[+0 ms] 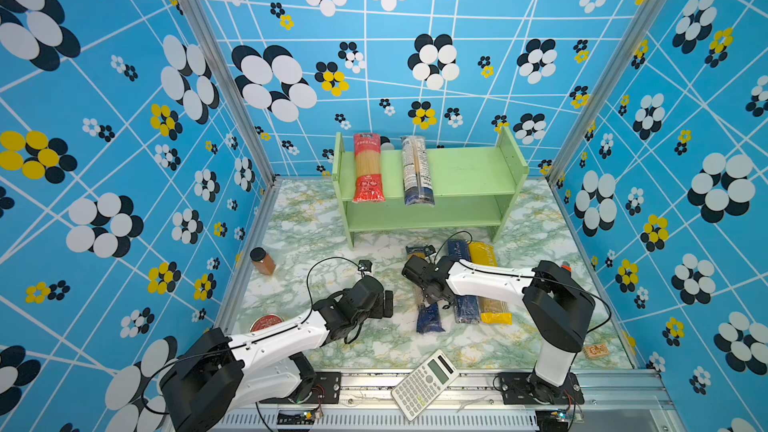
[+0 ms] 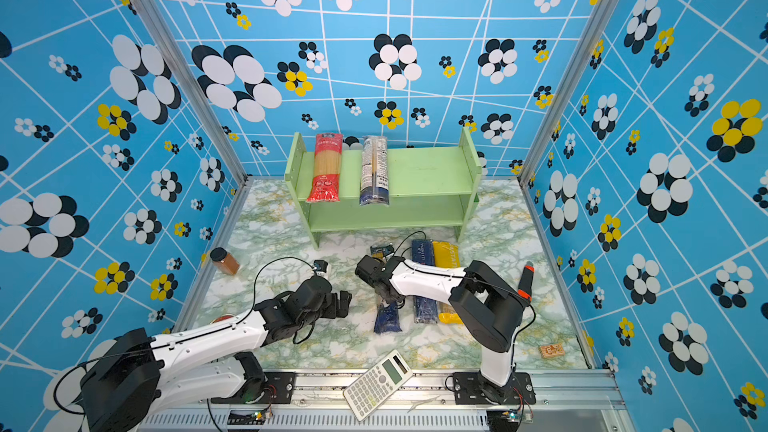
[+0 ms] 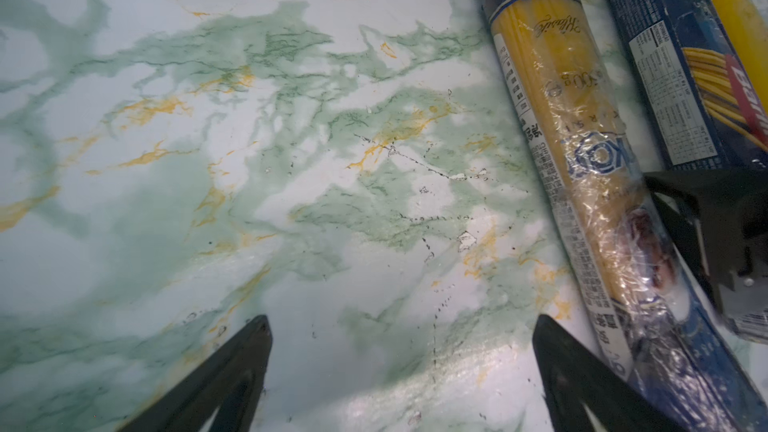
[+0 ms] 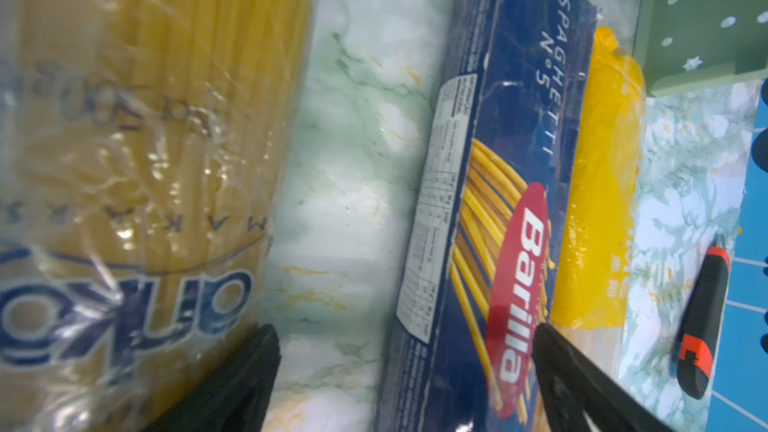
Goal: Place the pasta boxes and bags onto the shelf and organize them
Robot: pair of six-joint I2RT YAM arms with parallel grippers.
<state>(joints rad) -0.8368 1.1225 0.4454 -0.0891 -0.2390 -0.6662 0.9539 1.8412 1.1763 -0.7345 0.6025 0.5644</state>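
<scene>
Left gripper (image 1: 389,304) and right gripper (image 4: 403,328) both gape empty; pasta is split between table (image 3: 249,160) and shelf (image 1: 469,168).
Nearest, at 6 o'clock, a calculator (image 1: 424,384) lies across the front rail (image 1: 365,382). The left gripper hangs over bare table. At its 3 o'clock the right one sits low over the gap between the navy-ended bag (image 1: 430,320) and blue box (image 1: 465,309), perhaps brushing them. The yellow bag (image 1: 494,313) lies against the box. At 12 o'clock, the red bag (image 1: 368,168) and clear bag (image 1: 417,170) lie apart on the shelf's top tier.
</scene>
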